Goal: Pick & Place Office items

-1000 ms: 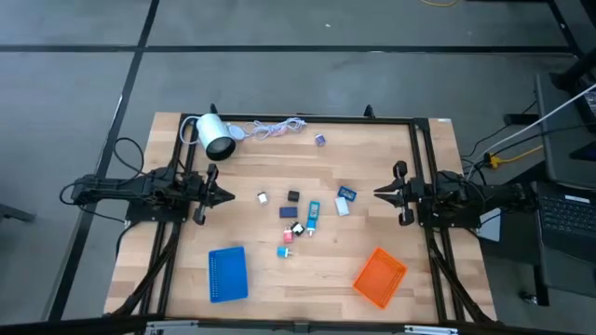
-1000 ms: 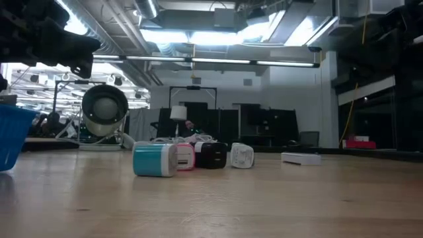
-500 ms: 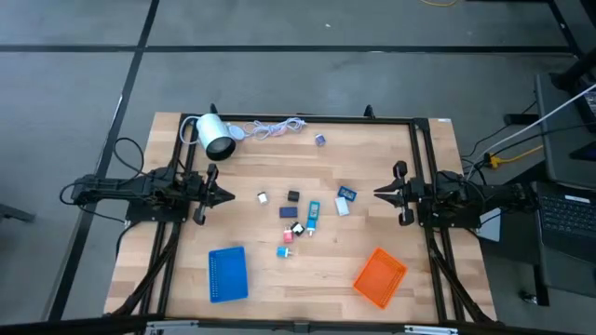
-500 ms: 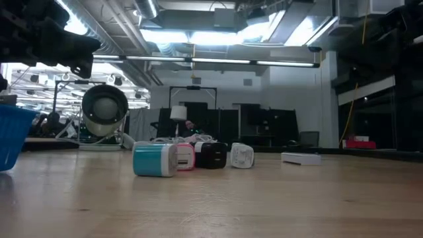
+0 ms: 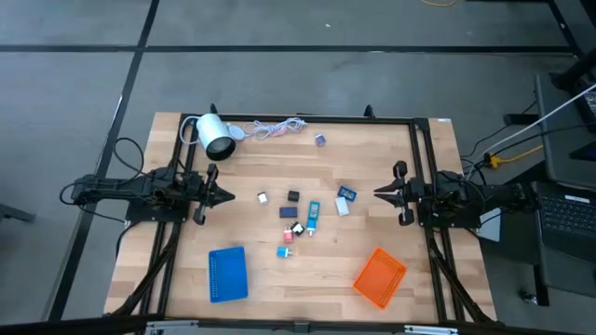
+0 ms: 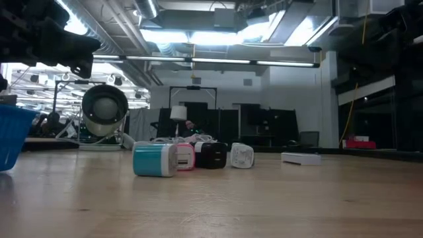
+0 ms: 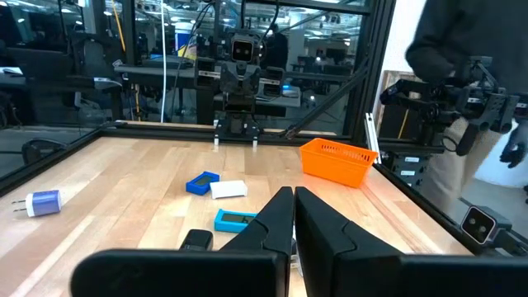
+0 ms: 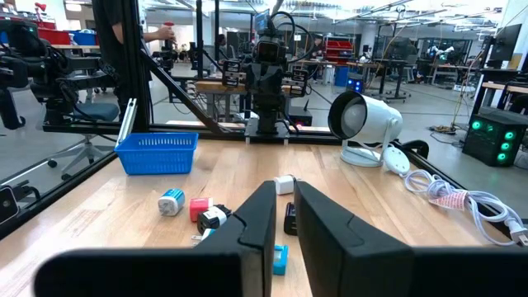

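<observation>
The office items are several tiny pieces scattered on the middle of the wooden table: a white one (image 5: 263,197), a black one (image 5: 293,196), a teal one (image 5: 315,214), a blue one (image 5: 346,194), a pink-red one (image 5: 286,237). A purple one (image 5: 319,140) lies apart near the far edge. My left gripper (image 5: 228,195) hovers shut at the table's left, pointing level toward the pieces. My right gripper (image 5: 377,194) hovers slightly open at the right, facing it. Each touches nothing. The wrist views show the left fingers together and the right ones slightly apart, with nothing between them.
A blue mesh tray (image 5: 227,274) stands near the front left and an orange one (image 5: 380,276) near the front right. A white cylindrical lamp-like device (image 5: 216,136) lies at the far left, its cord (image 5: 275,128) coiled beside it. A black frame (image 5: 298,118) borders the table.
</observation>
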Available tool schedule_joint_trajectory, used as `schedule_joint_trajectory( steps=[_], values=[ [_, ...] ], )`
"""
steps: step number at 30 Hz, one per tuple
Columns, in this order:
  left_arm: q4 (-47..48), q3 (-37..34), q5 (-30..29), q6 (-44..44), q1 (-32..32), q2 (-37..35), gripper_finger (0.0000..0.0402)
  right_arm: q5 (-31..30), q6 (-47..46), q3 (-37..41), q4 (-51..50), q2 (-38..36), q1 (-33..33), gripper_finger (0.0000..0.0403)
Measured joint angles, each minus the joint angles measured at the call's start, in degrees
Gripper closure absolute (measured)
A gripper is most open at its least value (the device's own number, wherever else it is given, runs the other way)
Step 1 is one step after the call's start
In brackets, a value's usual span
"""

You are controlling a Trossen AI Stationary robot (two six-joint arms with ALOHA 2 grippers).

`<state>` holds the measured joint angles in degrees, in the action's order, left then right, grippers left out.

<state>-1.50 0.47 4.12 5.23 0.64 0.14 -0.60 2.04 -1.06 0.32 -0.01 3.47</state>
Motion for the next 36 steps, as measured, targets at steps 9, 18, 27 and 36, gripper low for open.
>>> schedule_joint_trajectory(
  steps=[9, 18, 27, 36],
  values=[
    [0.0, 0.0, 0.0, 0.0, 0.02, -0.01, 0.0389, -0.02, 0.0, 0.02, 0.01, 0.0, 0.0, 0.0349],
    [-0.01, 0.01, 0.0, 0.0, 0.01, -0.02, 0.0389, 0.19, -7.16, 0.02, 4.04, 0.01, 0.02, 0.0349],
    [-0.02, 0.0, 0.0, 0.0, 0.0, 0.0, 0.0393, -12.38, -26.64, 0.0, 14.49, 0.02, 0.02, 0.0349],
    [0.0, 0.0, 0.0, 0.0, 0.01, -0.02, 0.0391, -39.39, -47.74, 0.02, 13.53, 0.02, 0.0, 0.0349]
  ],
)
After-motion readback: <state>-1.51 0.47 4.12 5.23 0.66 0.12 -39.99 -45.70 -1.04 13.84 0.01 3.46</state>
